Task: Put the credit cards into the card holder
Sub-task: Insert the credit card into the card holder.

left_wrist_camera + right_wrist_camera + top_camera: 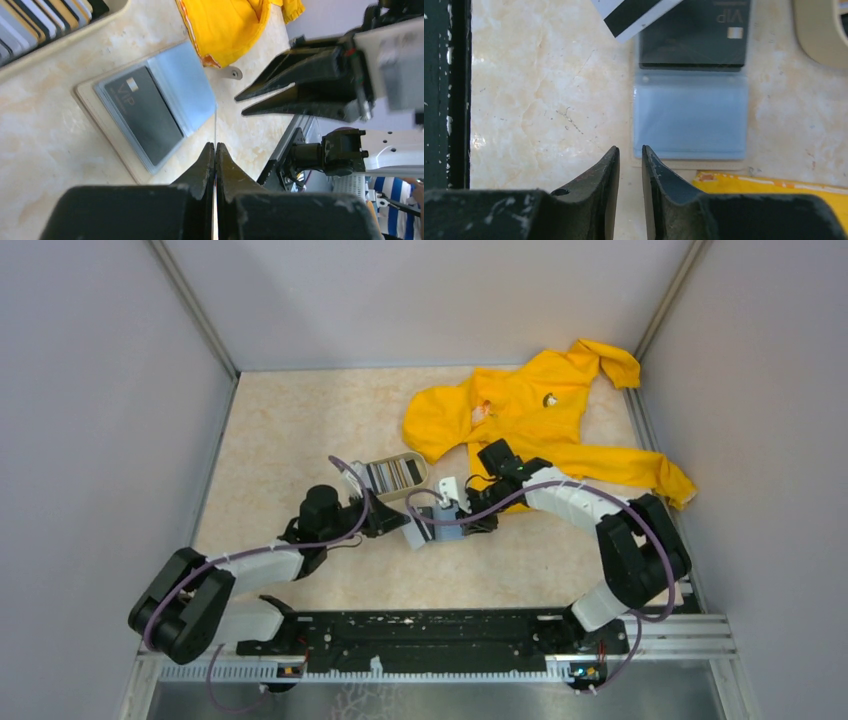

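Dark grey card already sleeved. Left gripper pinches striped card; right gripper slightly parted, empty. Likely next: slot it into card holder's vacant six-o'clock pocket (right wrist view).

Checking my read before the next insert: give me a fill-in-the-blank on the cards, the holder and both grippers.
1. The dark grey card in the card holder is marked ___.
2. The left gripper is ___ on a black-striped card.
3. The right gripper holds ___.
4. The garment beside the holder is ___.
Missing words: VIP; shut; nothing; yellow.
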`<state>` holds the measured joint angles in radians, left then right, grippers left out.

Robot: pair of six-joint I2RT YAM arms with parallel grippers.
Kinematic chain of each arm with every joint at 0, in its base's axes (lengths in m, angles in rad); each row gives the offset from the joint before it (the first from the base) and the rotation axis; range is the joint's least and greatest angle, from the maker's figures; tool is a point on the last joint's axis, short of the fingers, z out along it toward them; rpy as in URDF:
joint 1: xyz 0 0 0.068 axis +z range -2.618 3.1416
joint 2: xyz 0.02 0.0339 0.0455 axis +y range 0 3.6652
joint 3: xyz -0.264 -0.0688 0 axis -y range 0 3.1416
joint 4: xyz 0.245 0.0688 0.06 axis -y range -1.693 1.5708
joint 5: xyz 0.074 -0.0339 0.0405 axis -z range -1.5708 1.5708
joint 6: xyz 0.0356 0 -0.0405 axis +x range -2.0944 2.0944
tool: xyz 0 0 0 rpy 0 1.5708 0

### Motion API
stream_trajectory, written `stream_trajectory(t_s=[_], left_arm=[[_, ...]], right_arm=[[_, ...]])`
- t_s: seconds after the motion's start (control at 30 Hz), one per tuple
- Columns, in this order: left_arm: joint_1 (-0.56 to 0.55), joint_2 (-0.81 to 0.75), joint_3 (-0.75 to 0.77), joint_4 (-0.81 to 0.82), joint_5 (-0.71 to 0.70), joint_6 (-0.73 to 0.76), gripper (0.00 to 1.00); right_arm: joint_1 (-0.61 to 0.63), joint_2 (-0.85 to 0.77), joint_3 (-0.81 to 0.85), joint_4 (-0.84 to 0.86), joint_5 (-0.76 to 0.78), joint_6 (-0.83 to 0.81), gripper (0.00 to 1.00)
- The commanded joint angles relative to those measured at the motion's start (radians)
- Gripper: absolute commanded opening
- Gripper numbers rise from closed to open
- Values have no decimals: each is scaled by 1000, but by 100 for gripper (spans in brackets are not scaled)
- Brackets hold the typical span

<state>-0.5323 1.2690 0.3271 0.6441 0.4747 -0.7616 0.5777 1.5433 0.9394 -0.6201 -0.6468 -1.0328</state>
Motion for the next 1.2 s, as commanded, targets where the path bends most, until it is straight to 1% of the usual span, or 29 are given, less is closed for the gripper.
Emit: stream_trajectory(t_s=[0.0,0.1,0.17,0.27,0.4,0.5,0.6,0.73,0.87,1.17], left_arm=[[-70,-47,-63,128,-194,-92,0],[-105,-71,-96,157,-289,-99,0],[-111,-72,-111,181,-310,-109,0],[-112,-49,-119,216,-316,-117,0],[-113,32,-118,304,-301,-143,0],[-113,93,-113,375,-301,-170,0],[-113,134,-96,381,-316,-183,0],[-112,166,-73,355,-339,-183,0],[-113,214,-46,346,-323,-189,0],[-112,314,-29,393,-311,-209,0]], right_arm=[[-68,-78,13,105,-144,129,24],[-105,-102,-18,206,-139,224,27],[-116,-103,-30,241,-134,258,28],[-119,-89,-36,261,-135,280,28],[-119,-61,-37,275,-135,304,29],[-119,-32,-33,287,-77,329,29],[-118,6,-25,283,-16,333,29],[-119,37,-7,265,16,337,30],[-119,47,-3,265,28,339,30],[-117,63,1,261,51,342,31]])
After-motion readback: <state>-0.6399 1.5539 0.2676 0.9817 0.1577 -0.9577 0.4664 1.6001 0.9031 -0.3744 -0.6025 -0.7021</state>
